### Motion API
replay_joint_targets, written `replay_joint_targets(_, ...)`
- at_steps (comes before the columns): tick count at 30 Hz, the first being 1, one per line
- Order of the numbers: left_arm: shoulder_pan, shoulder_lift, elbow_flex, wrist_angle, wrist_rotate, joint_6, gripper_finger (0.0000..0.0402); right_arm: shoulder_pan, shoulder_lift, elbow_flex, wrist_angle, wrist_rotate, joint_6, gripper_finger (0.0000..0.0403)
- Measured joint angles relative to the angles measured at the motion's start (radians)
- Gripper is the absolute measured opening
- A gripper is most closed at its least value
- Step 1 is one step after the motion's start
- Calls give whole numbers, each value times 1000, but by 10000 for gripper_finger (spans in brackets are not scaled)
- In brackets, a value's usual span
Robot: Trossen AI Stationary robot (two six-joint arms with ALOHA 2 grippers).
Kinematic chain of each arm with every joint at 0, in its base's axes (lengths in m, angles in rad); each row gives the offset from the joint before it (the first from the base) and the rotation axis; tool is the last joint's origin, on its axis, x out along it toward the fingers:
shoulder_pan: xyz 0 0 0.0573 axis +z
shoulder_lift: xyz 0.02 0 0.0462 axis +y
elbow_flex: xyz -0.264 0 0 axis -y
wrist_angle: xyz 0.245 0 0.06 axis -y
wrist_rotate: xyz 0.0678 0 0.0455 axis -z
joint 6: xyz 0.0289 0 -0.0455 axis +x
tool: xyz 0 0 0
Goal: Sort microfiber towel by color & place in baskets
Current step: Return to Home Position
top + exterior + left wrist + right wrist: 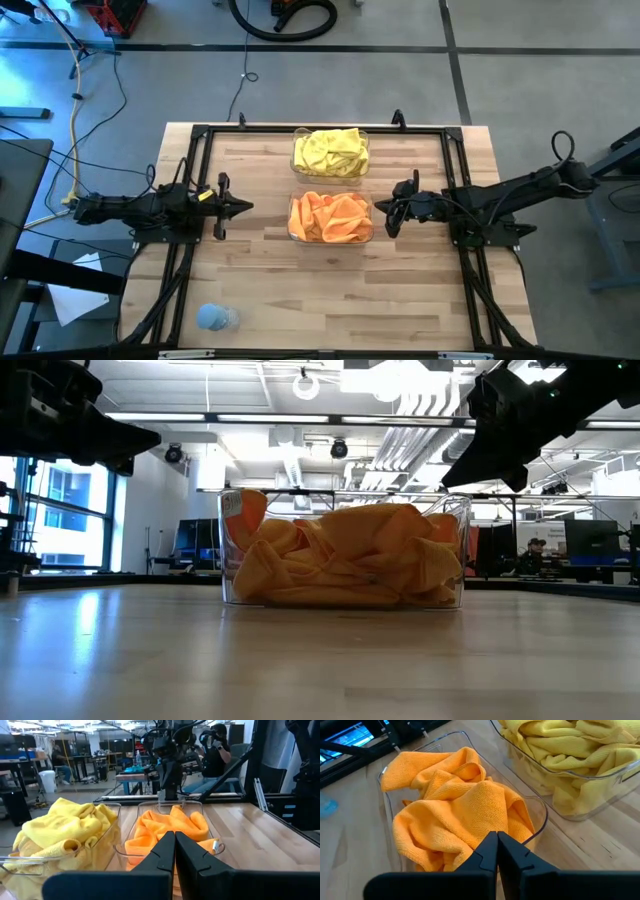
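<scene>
- Filling the far basket [112,827] up to its rim, the yellow microfiber towels [330,152] are seen bunched near the table's back edge, with one fold raised just above the clear wall.
- The orange microfiber towels [330,218] are held in the near basket [452,520], which is set just beside the far basket, toward the table's middle. A narrow strip of bare wood is left between the two tubs.
- The orange heap is kept inside the walls, and its top is seen about level with the rim in the low view.
- The left gripper [245,207] is held above the table [330,290] off the near basket's left side, well apart from its wall, with the fingers pressed together on nothing.
- The right gripper [384,214] is found close to the near basket's right edge and above rim height in the low view, its fingers likewise brought together with nothing between them.
- The black metal frame [250,127] is run along the table's edges, and both arms are mounted on its side rails.
- Broad bare wood is left open in front of the baskets, where a pale blue lump [215,318] is seen near the front left corner.
</scene>
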Motion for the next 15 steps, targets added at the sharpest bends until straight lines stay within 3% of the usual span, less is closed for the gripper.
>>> replay_joint_targets(11,0,12,0,1,-1,-80,0,-3,0,-3,-43,3,-14,4)
replay_joint_targets(15,0,12,0,1,-2,-79,0,-3,0,-80,-13,-14,-42,1)
